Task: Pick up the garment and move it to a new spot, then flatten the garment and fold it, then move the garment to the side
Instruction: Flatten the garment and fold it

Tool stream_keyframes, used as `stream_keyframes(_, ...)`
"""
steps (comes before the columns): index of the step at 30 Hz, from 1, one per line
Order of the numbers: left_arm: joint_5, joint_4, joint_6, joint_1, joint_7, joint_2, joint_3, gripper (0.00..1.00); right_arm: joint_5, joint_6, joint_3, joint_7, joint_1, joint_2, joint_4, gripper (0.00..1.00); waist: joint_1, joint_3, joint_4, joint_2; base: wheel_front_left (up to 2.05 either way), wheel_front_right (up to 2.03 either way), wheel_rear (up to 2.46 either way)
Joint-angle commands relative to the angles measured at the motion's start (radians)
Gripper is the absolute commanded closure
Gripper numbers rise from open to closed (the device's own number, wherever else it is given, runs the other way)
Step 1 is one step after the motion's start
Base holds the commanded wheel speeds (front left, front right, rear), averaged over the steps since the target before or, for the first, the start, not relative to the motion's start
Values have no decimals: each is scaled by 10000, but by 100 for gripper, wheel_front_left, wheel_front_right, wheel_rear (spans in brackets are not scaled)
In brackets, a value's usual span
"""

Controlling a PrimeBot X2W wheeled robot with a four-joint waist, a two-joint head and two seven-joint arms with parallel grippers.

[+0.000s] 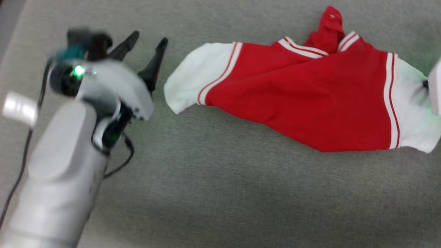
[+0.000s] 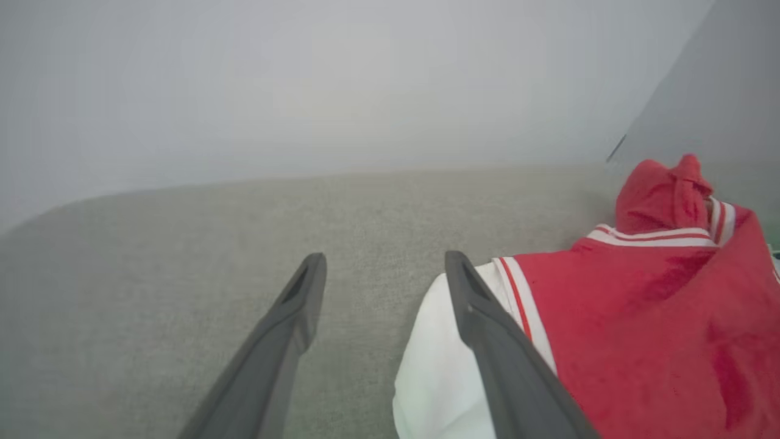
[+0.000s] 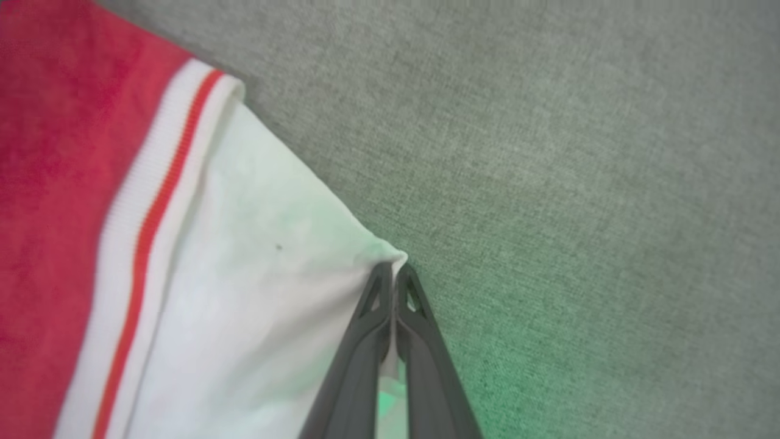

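Our right gripper pinches the garment by a sleeve corner; left gripper gapes wide. Limp, light cloth, so we'd grab both sleeves.

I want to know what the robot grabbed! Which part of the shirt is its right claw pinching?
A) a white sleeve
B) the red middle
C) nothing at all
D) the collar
A: in the right wrist view the right gripper is shut on the edge of the white sleeve of the shirt.
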State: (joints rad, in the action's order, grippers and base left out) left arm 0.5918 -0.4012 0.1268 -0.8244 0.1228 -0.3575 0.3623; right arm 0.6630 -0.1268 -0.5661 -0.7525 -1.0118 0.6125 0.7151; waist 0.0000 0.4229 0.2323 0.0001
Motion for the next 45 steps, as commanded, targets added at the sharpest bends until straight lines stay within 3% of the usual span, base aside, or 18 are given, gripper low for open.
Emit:
stream_keyframes(1, 516, -393, 45, -380, 618, 56, 345, 0, 148, -68, -446, -65, 285, -525, 70, 100, 0, 379, -377, -1, 0, 0, 0)
stream_keyframes(5, 2516, -1597, 48, -1764, 3252, -305, 1483, 0, 290, -68, -999, -74, -80, -604, -88, 100, 0, 703, -726, -1, 0, 0, 0)
stream_keyframes(8, 3399, -2333, 51, -2446, 4269, -562, 1992, 0, 415, -68, -1321, -1, -325, -677, -122, 100, 0, 923, -964, -1, 0, 0, 0)
stream_keyframes(12, 4186, -3238, 54, -2988, 5373, -571, 2537, 0, 560, -57, -1769, 61, -494, -687, -81, 100, 0, 1105, -1166, -1, 0, 0, 0)
stream_keyframes(17, 4652, -3755, 49, -3125, 5195, -483, 3123, 0, 818, -30, -2129, 286, -631, -685, 133, 100, 0, 1152, -1269, -1, 0, 0, 0)
stream_keyframes(19, 4926, -3799, 52, -3063, 5125, -435, 3376, 84, 975, -30, -2229, 442, -651, -727, 193, 100, 0, 1087, -1283, -1, 0, 0, 0)
stream_keyframes(20, 5105, -3819, 60, -3037, 5079, -431, 3423, 100, 1068, -30, -2282, 538, -684, -741, 204, 100, 0, 1039, -1286, -1, 0, 0, 0)
stream_keyframes(29, 5954, -3368, 56, -3140, 3883, -873, 3713, 100, 1696, -36, -2212, 1692, -1178, -616, 99, 100, 0, 523, -1319, -1, 0, 0, 0)
stream_keyframes(33, 5867, -3619, 56, -3506, 2486, -876, 3699, 100, 1439, -33, -1772, 2678, -1892, -539, 428, 100, 0, 454, -1380, -1, 0, 0, 0)
stream_keyframes(37, 5903, -4129, 52, -4262, 1049, -613, 3422, 100, 914, -33, -1101, 4009, -2882, -917, 1203, 100, 0, 507, -1472, -1, 0, 0, 0)
stream_keyframes(45, 5010, -6094, -174, -7081, -2645, 47, 2744, 100, -684, -31, 769, 6926, -6416, -1394, 3467, 100, 0, 835, -1506, -1, 0, 0, 0)
